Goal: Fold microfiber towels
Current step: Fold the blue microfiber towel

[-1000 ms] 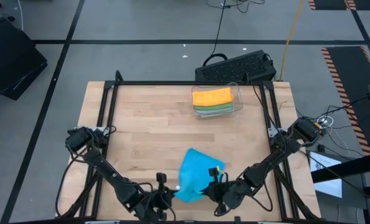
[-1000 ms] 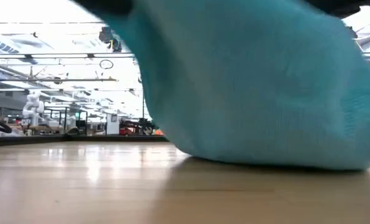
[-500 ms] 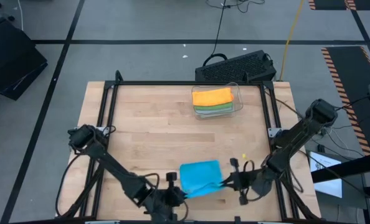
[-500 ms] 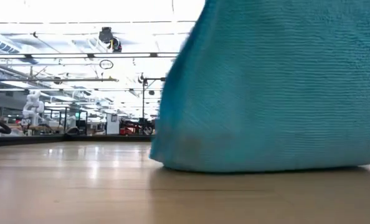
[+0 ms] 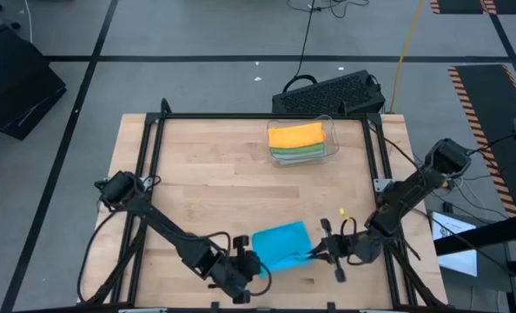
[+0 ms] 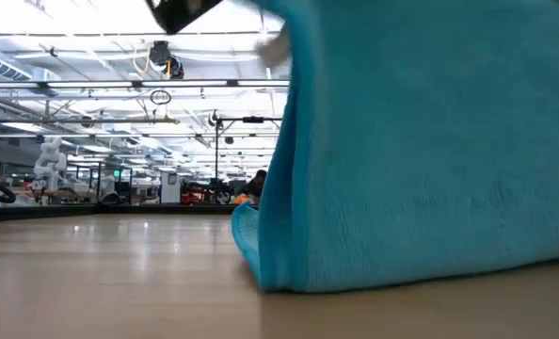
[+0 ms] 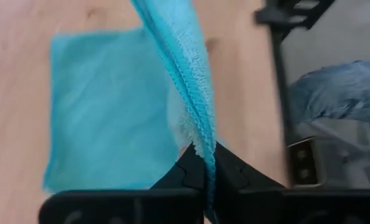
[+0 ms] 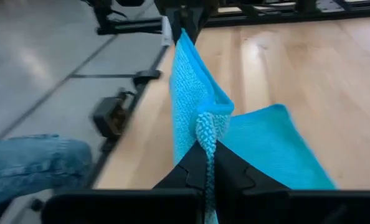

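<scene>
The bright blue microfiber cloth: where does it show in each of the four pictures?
High view: bright blue microfiber cloth, near table edge, between both tools.
Low view: fills the right side.
Left wrist view: centre, pinched edge.
Right wrist view: centre.
Shared landmark: the wooden table.

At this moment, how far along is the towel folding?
Done: folded orange and green towels sit stacked in the clear bin. In hand: the blue towel, its near edge pinched and lifted by the left tool and right tool, both shut on it, the rest lying on the table. Left: finishing this fold.
</scene>
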